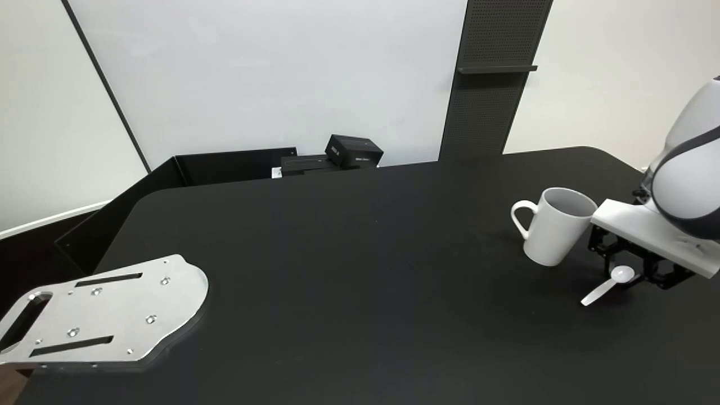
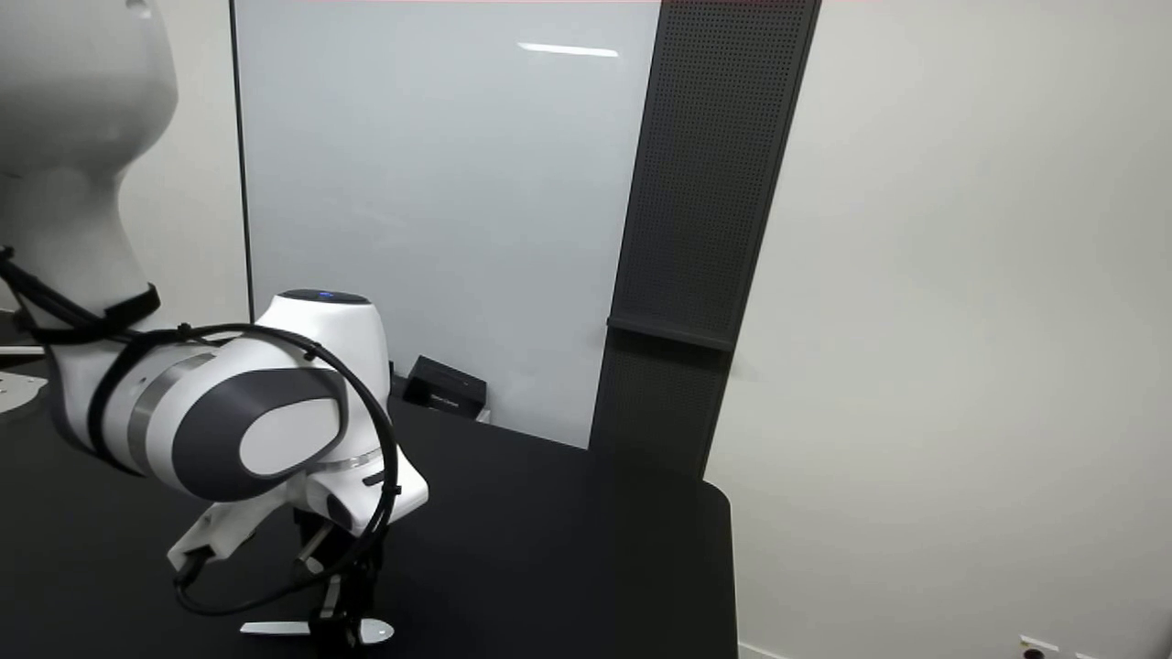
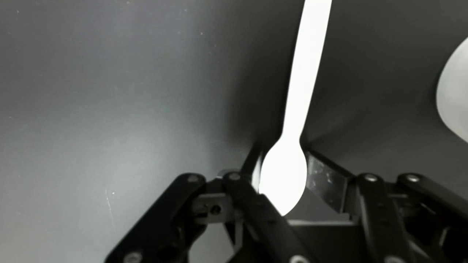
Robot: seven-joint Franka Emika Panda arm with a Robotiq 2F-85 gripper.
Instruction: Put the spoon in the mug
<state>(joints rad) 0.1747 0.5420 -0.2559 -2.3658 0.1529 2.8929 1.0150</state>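
The white spoon (image 1: pixel 602 291) is at the right of the table in an exterior view, with its bowl at the gripper. It also shows low in an exterior view (image 2: pixel 277 628) and in the wrist view (image 3: pixel 305 73), handle pointing up the picture. My gripper (image 3: pixel 284 170) has one finger pad against each side of the spoon's bowl. I cannot tell whether the spoon touches the table. The white mug (image 1: pixel 554 230) stands open side up beside the gripper, handle facing away from it. Its edge shows at the right of the wrist view (image 3: pixel 455 93).
A silver metal plate with slots (image 1: pixel 124 315) lies at the far left of the black table (image 1: pixel 349 270). Black boxes (image 1: pixel 354 152) stand behind the table's back edge. In an exterior view the arm's white camera mount (image 1: pixel 647 228) appears very near the mug's rim.
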